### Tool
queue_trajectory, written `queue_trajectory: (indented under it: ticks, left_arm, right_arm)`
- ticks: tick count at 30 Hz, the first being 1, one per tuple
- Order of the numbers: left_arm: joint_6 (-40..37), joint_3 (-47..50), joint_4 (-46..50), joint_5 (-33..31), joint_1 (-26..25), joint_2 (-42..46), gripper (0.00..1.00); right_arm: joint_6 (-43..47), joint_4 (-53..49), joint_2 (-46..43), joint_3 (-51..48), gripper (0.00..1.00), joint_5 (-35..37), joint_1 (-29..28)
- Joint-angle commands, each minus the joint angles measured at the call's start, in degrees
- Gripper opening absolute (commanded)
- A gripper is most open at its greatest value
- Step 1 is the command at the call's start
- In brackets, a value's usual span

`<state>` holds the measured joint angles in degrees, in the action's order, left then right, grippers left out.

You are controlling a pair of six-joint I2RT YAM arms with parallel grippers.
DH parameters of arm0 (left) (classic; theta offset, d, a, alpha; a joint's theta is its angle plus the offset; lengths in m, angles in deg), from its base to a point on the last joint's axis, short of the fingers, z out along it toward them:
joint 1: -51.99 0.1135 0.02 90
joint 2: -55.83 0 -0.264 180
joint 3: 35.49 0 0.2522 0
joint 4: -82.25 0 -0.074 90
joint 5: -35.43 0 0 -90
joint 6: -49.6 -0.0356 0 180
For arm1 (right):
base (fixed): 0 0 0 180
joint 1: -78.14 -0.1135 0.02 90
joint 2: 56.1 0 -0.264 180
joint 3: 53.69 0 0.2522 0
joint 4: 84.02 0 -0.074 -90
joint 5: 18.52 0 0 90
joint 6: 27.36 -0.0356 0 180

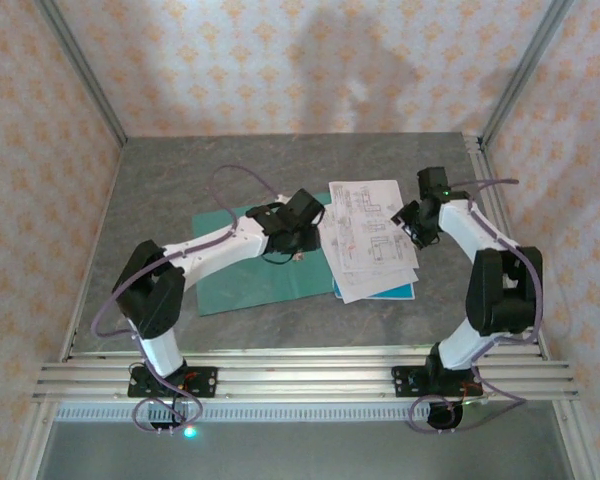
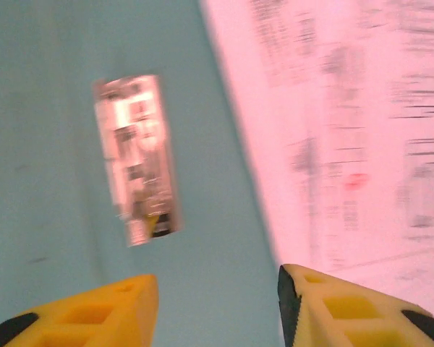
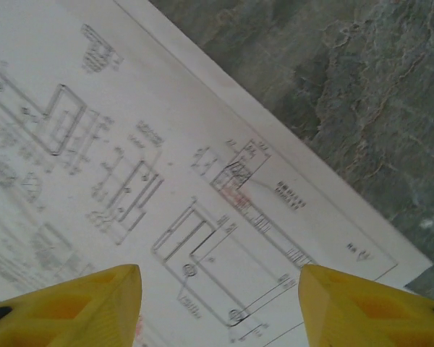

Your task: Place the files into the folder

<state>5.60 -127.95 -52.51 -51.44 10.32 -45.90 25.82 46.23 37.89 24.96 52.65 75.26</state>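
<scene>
The teal-green folder [image 1: 250, 270] lies open and flat on the table, its right cover mostly bare, left of the files [image 1: 368, 238], a fanned stack of white sheets with line drawings. My left gripper [image 1: 298, 238] hovers over the folder's right cover beside the papers' left edge. In the left wrist view the metal clip [image 2: 136, 159] shines on the folder [image 2: 50, 181], the files [image 2: 347, 130] lie to the right, and the gripper [image 2: 217, 311] is open. My right gripper [image 1: 416, 222] is at the papers' right edge. Its wrist view has it [image 3: 220, 307] open above the printed files [image 3: 152, 188].
Grey marbled table [image 1: 180, 185] surrounds the folder, also seen past the paper's corner as table [image 3: 333, 79]. Patterned walls enclose the cell on three sides, and an aluminium rail [image 1: 300, 375] runs along the near edge by the arm bases.
</scene>
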Motion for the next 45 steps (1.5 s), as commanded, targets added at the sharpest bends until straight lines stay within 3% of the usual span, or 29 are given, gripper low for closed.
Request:
queue_trajectory:
  ticks: [1, 5, 11, 26, 36, 45]
  left_arm:
    - [1.4, -4.7, -4.2, 6.8, -0.5, -5.7, 0.51]
    - [2.5, -11.4, -4.3, 8.8, -2.9, -13.4, 0.51]
    - [3.1, -15.3, -3.1, 5.9, -3.5, -17.9, 0.52]
    - [-4.3, -34.1, 0.9, 7.7, 5.8, -29.9, 0.55]
    - [-8.5, -57.7, 8.5, 9.6, 10.5, -45.1, 0.54]
    - [-9.3, -61.1, 4.2, 13.3, 11.7, -50.6, 0.53]
  right_arm:
    - [6.1, -1.3, 4.1, 2.6, 0.59, -4.3, 1.1]
    - [7.5, -2.2, 7.6, 3.8, 0.59, -4.8, 2.4]
    - [7.2, -2.0, 9.4, 3.1, 0.59, -4.7, 2.5]
    - [7.1, -3.6, 12.6, 7.7, 0.59, -2.5, 2.5]
    - [6.3, -4.2, 16.0, 12.0, 0.58, -3.3, 2.3]
    - [5.7, -5.2, 19.0, 14.9, 0.58, -4.3, 1.0]
